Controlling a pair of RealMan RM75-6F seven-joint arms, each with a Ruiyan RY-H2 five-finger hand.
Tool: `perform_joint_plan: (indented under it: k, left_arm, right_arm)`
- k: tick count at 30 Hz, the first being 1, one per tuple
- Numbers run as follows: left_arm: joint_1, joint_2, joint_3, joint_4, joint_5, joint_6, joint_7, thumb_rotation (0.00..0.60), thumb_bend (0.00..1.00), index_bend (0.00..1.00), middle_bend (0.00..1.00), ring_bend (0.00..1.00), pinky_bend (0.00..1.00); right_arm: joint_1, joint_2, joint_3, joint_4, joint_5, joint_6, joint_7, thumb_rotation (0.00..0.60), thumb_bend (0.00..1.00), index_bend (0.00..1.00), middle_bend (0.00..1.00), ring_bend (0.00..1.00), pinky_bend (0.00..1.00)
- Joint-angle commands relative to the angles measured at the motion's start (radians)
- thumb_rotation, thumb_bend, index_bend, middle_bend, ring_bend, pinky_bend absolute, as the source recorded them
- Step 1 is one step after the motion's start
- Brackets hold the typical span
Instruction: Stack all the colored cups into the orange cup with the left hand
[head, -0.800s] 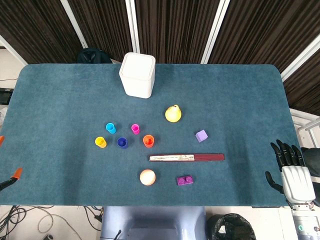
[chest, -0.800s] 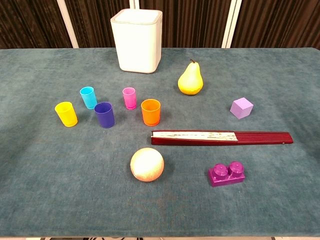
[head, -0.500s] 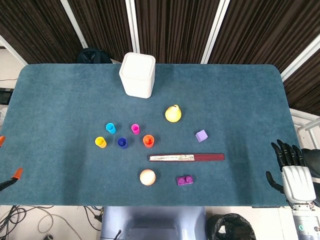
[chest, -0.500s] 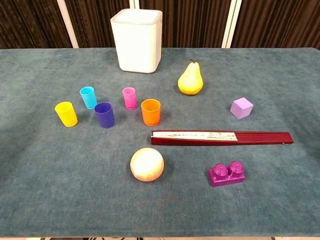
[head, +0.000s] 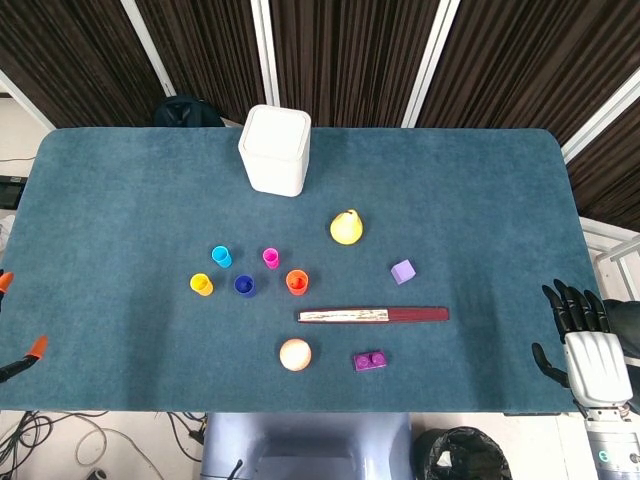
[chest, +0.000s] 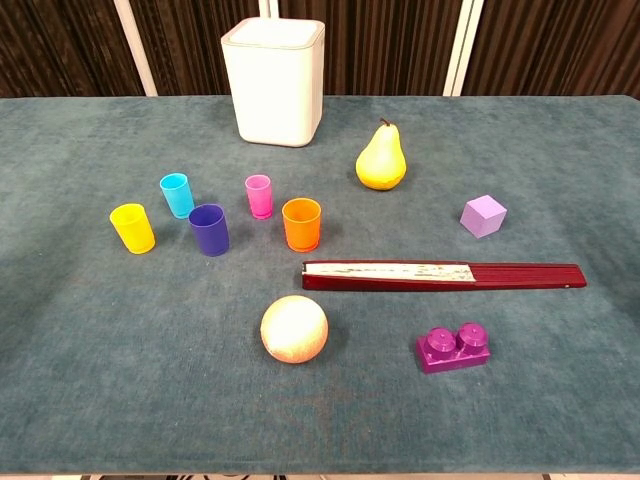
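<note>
The orange cup (head: 297, 282) (chest: 302, 223) stands upright near the table's middle. To its left stand the pink cup (head: 271, 258) (chest: 259, 195), the dark blue cup (head: 244, 286) (chest: 209, 229), the cyan cup (head: 222, 256) (chest: 177, 195) and the yellow cup (head: 201, 285) (chest: 132, 227), all upright and apart. Of my left hand (head: 20, 355) only two orange-tipped fingers show at the head view's left edge, spread apart, off the table and holding nothing. My right hand (head: 585, 350) hangs off the table's right edge with fingers extended, empty.
A white bin (head: 275, 150) stands at the back. A yellow pear (head: 346, 227), a lilac cube (head: 403, 271), a closed dark red fan (head: 372, 315), a peach ball (head: 295, 354) and a purple brick (head: 370, 361) lie right of and in front of the cups.
The left hand's orange fingertips have slipped slightly further out past the left edge. Cups and right hand have not moved.
</note>
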Motion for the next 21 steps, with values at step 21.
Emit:
perform_joint_plan:
  k: [21]
  left_arm:
    - [-0.13,0.072,-0.03,-0.079,0.006,-0.184,0.091,0.6,0.17,0.06,0.01,0.0,0.0]
  right_arm:
    - [0.002,-0.003,0.004,0.006,0.018,-0.011,-0.008,0.6,0.43,0.04,0.0,0.06,0.0]
